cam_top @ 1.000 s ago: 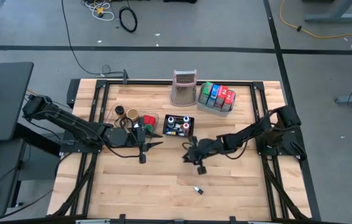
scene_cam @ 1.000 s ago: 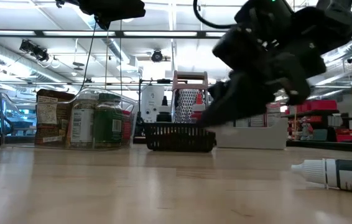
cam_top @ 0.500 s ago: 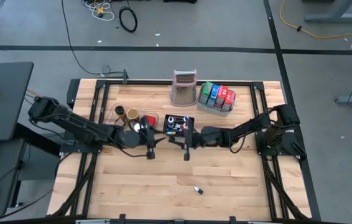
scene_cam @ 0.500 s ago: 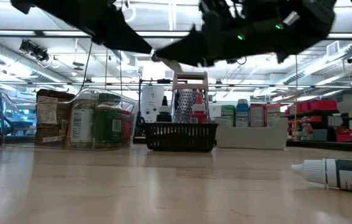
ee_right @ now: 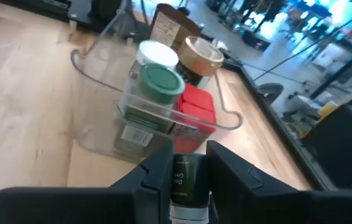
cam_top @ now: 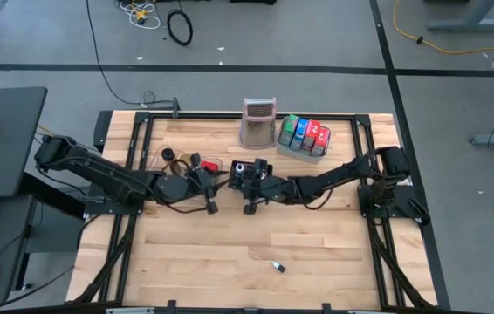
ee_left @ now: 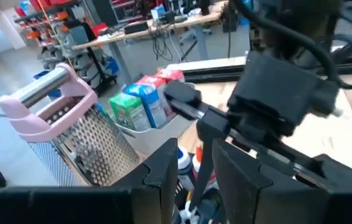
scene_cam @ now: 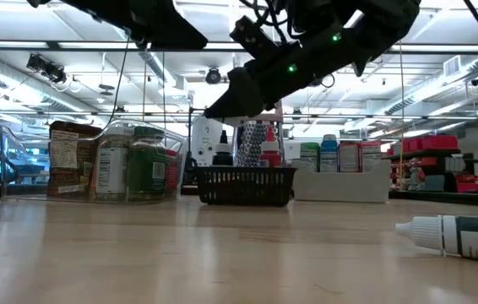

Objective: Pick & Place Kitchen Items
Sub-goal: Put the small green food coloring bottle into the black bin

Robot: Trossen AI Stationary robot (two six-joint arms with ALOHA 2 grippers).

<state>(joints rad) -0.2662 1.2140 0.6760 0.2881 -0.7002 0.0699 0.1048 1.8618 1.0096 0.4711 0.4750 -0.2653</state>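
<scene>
Right tool (cam_top: 249, 185) is pinching a small bottle (ee_right: 185, 180) by its sides. The bottle's long axis runs along my fingers and points forward and left, towards the tub (ee_right: 95, 134). From above, the tool hangs over the near left edge of the basket (cam_top: 232, 167), mid-table, where other capped bottles stand. If the basket is the goal, I judge it lies right under me and a touch far-right, so the bottle must tip upright and come back that way. The tub would call for a reach further left.

Its dark label carries pale writing, which I cannot make out. A green-lidded jar (ee_right: 159, 81) in the tub shows a barcode panel, no legible brand.

Left tool (cam_top: 205, 181) sits just left of mine, between tub and basket; its state I cannot tell. One more bottle (cam_top: 277, 266) lies flat on the table (cam_top: 229, 253), well nearer, closer to my right arm.
</scene>
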